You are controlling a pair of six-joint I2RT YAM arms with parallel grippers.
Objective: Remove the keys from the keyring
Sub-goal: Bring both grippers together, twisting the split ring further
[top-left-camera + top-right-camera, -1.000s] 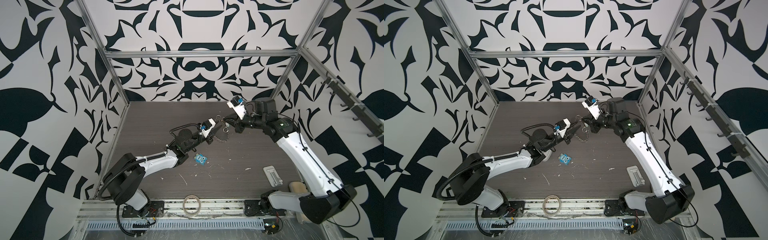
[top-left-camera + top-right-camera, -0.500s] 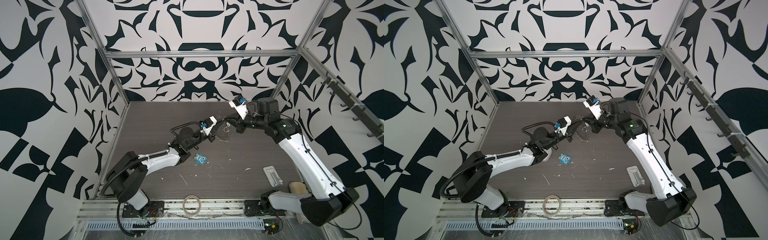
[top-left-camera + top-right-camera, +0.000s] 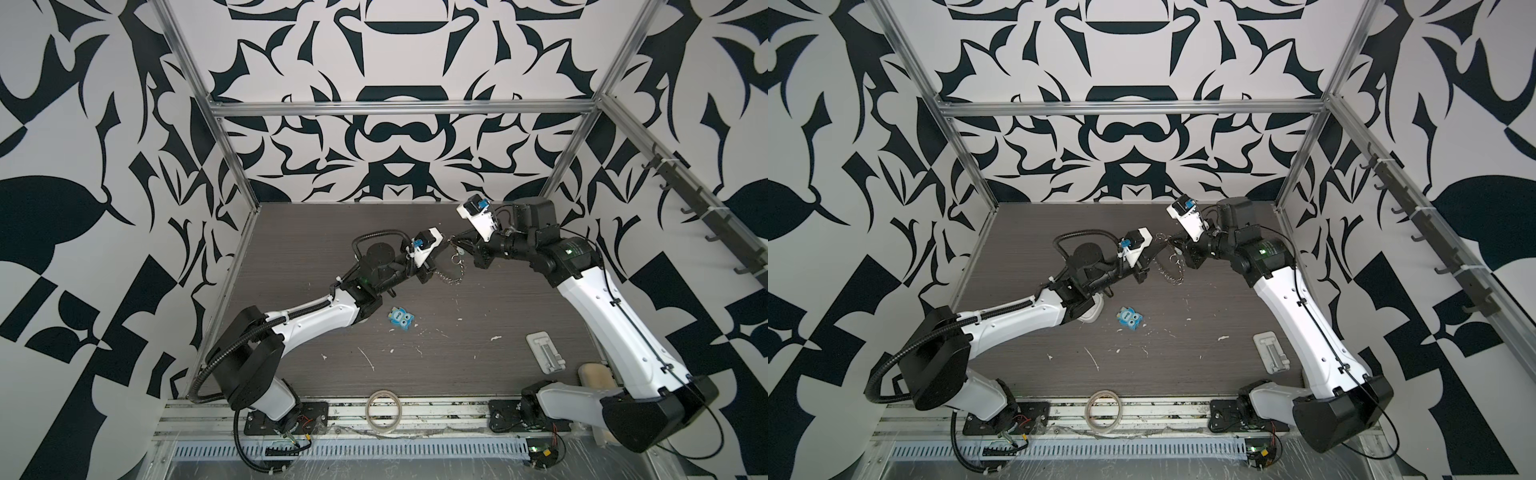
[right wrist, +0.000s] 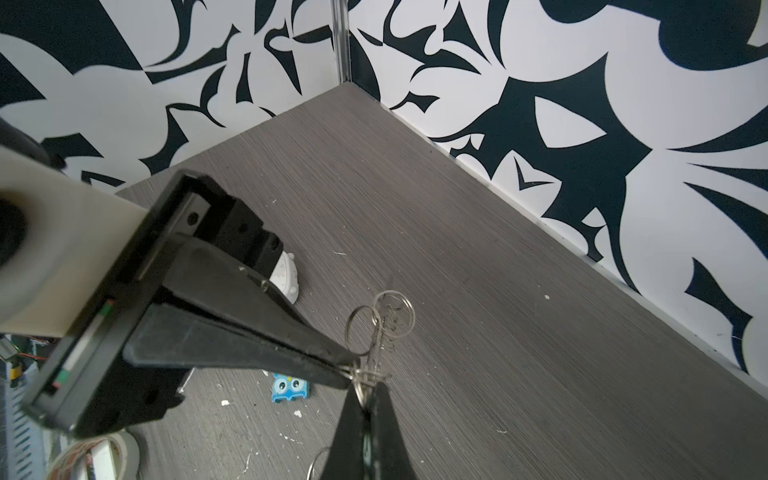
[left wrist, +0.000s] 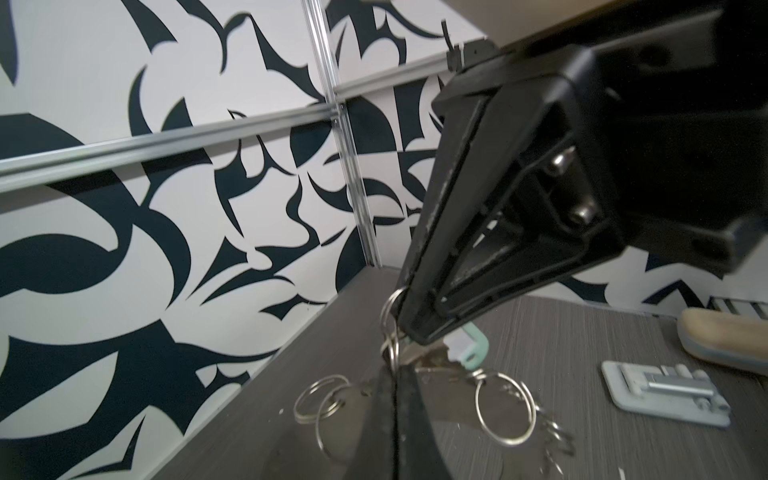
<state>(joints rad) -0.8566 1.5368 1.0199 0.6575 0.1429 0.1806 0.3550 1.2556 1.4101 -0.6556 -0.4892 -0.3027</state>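
Both grippers meet above the back middle of the table, tip to tip, in both top views. My left gripper is shut on a wire split ring at the rim of the keyring, which hangs below the tips with its rings dangling. In the left wrist view silver split rings hang under my own fingertips. My right gripper is shut on a bunch of split rings at the same spot. The keys, a silver key with its pale tag, hang just past the right gripper's tip.
A blue owl toy lies mid-table beside my left forearm. A grey latch plate and a beige object sit at the front right. A tape roll rests on the front rail. White scraps dot the tabletop.
My left gripper has moved in toward the right gripper's tip and closed on a split ring. The right gripper has stayed shut, shifting only slightly.
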